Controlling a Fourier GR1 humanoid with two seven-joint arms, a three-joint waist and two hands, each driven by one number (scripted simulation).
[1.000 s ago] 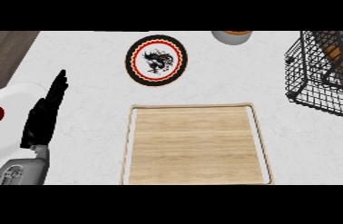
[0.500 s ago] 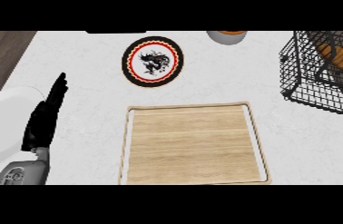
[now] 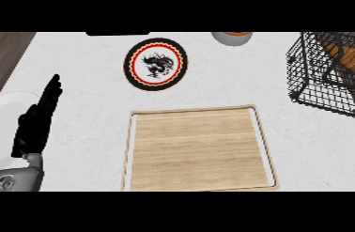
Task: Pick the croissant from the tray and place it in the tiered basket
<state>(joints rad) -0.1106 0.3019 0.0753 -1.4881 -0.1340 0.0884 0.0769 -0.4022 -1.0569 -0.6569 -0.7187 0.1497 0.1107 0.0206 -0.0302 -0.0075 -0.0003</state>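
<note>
1. At the far left, the left hand (image 3: 38, 120) rests near the table's edge with its fingers straight and pointing up the view, holding nothing; it plays no part in the work at present.
2. Up and to the right of it lies a round plate (image 3: 156, 63) with a red and black rim and a dark figure at its middle, bare of food.
3. Below the plate sits the wooden tray (image 3: 199, 148), and its board shows nothing on it (no croissant lies there that I can see).
4. Near the top edge, right of the plate, a small grey bowl (image 3: 232, 37) with something orange inside is partly cut off.
5. At the far right stands the black wire tiered basket (image 3: 320, 72); an orange-brown shape (image 3: 342, 55) shows through its wires, most likely the croissant, though the mesh hides its outline.
6. The right hand is out of view, so its fingers cannot be judged.
7. Judging by this, the placing step looks done or nearly so; the next move calls only for confirming the pastry sits settled in the basket on the white table (image 3: 83, 52).
</note>
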